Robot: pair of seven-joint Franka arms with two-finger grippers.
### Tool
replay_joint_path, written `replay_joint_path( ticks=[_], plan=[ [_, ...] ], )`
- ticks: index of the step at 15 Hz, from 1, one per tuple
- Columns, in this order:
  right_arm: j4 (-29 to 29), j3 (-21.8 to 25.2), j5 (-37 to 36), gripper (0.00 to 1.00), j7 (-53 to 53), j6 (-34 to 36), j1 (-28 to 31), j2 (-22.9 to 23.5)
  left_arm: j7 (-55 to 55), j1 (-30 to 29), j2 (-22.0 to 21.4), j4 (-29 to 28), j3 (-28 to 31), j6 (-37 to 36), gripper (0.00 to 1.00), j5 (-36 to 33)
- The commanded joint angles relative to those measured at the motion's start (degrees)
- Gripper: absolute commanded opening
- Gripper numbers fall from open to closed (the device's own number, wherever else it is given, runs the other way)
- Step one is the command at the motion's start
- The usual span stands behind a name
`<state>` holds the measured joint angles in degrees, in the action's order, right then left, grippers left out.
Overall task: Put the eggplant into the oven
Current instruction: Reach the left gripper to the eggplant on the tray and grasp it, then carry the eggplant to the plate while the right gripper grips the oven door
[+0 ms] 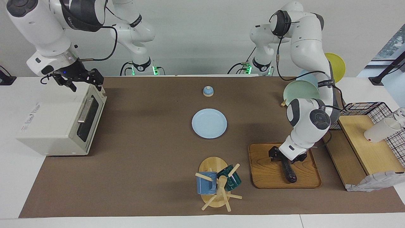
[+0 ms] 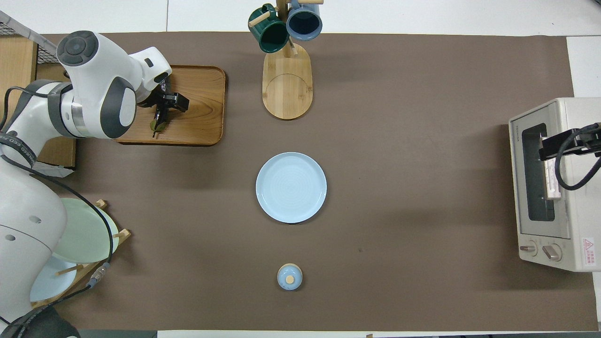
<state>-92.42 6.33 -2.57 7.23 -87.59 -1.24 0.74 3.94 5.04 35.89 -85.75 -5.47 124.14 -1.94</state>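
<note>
Over at the right arm's end of the table: cream oven (image 1: pixel 53 126), glass door up and shut, bar handle turned toward the middle. Hovering over its top, right gripper (image 1: pixel 80 83), jaws spread wide, holding nothing, waiting.

On to the middle: pale blue plate (image 1: pixel 209 123), bare. Next along, mug rack (image 1: pixel 218 186) with two mugs hung, farther from the robots than the plate.

Now the action: wooden tray (image 1: pixel 269 177) toward the left arm's end, eggplant (image 1: pixel 289 172) lying flat on it, dark and glossy. Left gripper (image 1: pixel 284 157) right down on it, jaws wide and astride its length, somewhere about the middle, not pinched shut by the look of it.

Probably light, firm with a little give, skin slick. Apt to swivel or slide out if squeezed off-centre. Best taken across the middle for balance, gently, enough to hold without bruising. Oven door yet to be opened before any delivery.
</note>
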Motion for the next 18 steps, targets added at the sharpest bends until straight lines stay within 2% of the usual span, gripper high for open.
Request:
replay_joint_path(
  ticks=[1, 2, 3, 4, 6, 7, 11, 13, 15, 18],
  plan=[
    [-1.4, 0.1, 1.7, 1.00, -0.4, -0.5, -0.3, -0.9, 0.5, 0.3, -1.2, -1.5, 0.5, 0.3, 0.91, -1.8],
    [-3.0, 0.0, 1.6, 1.00, -0.8, -0.9, -0.3, -1.8, 0.5, 0.2, -1.2, -1.5, 0.5, 0.4, 0.86, -1.8],
    [-5.3, 0.0, 1.6, 0.41, -0.8, -2.2, -0.3, -2.7, 0.6, 0.2, -1.2, -1.5, 0.5, 0.5, 0.77, -1.8],
    [-7.0, 0.0, 1.6, 0.00, -0.8, -4.8, -0.3, -3.3, 0.7, 0.1, -1.2, -1.5, 0.5, 0.3, 0.59, -1.8],
    [-13.1, 0.0, 1.3, 0.00, -0.5, -10.3, -0.3, -5.4, 0.8, 0.0, -1.2, -1.2, 0.5, -0.3, 0.14, -1.8],
    [-15.7, 0.1, 0.3, 0.00, -0.2, -13.5, -0.2, -6.1, 0.8, 0.0, -1.2, -0.8, 0.5, -0.9, 0.00, -1.7],
    [-19.2, 0.2, -4.5, 0.00, -0.8, -17.4, 0.6, -4.6, 0.1, 0.4, -2.1, 0.2, 0.4, -2.4, 0.00, 0.0],
    [-19.4, 0.2, -6.6, 0.00, -0.7, -18.2, 0.8, -3.6, -1.2, 1.5, -5.3, 0.2, 0.4, -7.0, 0.00, 1.5],
    [-20.2, 0.2, -10.5, 0.00, -0.5, -19.0, 0.9, -3.3, -1.8, 1.6, -10.5, -0.3, 0.4, -14.0, 0.00, 4.3],
    [-22.0, 0.2, -10.6, 0.00, -0.3, -21.0, 2.6, -3.3, -11.5, 5.1, -17.0, -1.7, 0.3, -21.1, 0.00, 6.4]
  ],
)
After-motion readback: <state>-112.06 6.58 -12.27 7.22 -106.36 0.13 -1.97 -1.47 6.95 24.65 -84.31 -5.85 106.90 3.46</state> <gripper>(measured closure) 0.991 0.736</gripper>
